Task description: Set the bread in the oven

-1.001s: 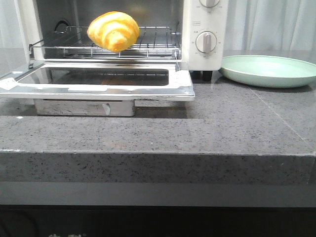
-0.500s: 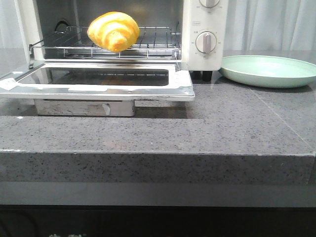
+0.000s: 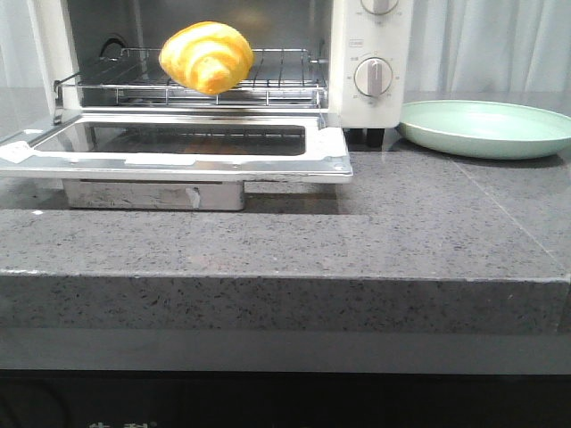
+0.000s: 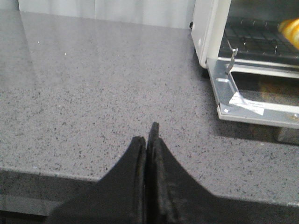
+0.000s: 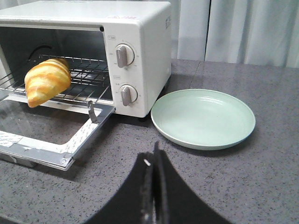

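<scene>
The bread (image 3: 207,56), a glossy golden bun with orange swirls, lies on the wire rack (image 3: 277,76) at the front edge of the white oven (image 3: 370,62). The oven's glass door (image 3: 178,147) hangs open, flat over the counter. The bread also shows in the right wrist view (image 5: 46,80) and partly in the left wrist view (image 4: 292,31). My left gripper (image 4: 147,140) is shut and empty over the counter, left of the oven. My right gripper (image 5: 153,161) is shut and empty over the counter, in front of the plate. Neither gripper shows in the front view.
A pale green plate (image 3: 486,127) stands empty right of the oven; it also shows in the right wrist view (image 5: 203,116). The open door (image 5: 56,135) juts forward over the grey speckled counter (image 3: 401,232). Curtains hang behind.
</scene>
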You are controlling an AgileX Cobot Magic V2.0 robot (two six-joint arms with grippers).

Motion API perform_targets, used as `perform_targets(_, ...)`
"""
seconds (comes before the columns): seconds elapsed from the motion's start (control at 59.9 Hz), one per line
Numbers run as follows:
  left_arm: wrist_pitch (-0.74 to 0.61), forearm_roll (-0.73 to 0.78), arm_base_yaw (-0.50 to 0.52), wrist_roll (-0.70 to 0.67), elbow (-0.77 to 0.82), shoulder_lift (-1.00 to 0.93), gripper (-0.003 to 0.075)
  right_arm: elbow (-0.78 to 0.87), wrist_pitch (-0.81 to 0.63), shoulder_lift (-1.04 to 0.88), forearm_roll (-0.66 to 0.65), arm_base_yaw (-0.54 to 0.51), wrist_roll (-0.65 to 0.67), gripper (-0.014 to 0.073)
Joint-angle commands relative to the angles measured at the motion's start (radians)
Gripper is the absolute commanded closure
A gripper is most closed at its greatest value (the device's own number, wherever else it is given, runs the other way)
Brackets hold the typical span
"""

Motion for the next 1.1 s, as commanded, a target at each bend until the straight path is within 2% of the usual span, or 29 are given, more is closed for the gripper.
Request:
perform_targets(0.0, -0.149, -0.008, 0.001, -0.005, 0.029, -0.02, 0.0741, -0.026, -0.075, 0.009, 0.016, -0.006, -0.009, 0.0661)
perform_targets(0.1, -0.241, -0.008, 0.001, -0.005, 0.099, -0.02, 0.0741, -0.026, -0.076, 0.009, 0.016, -0.006, -0.009, 0.0661)
perform_targets(0.15, -0.207, -0.008, 0.001, -0.005, 0.096, -0.02, 0.0741, -0.026, -0.076, 0.009, 0.016, -0.006, -0.009, 0.0661)
perform_targets(1.084, -0.215, -0.008, 0.001, -0.005, 0.098, -0.018, 0.0741, -0.026, -0.075, 0.009, 0.016, -0.006, -0.009, 0.0661)
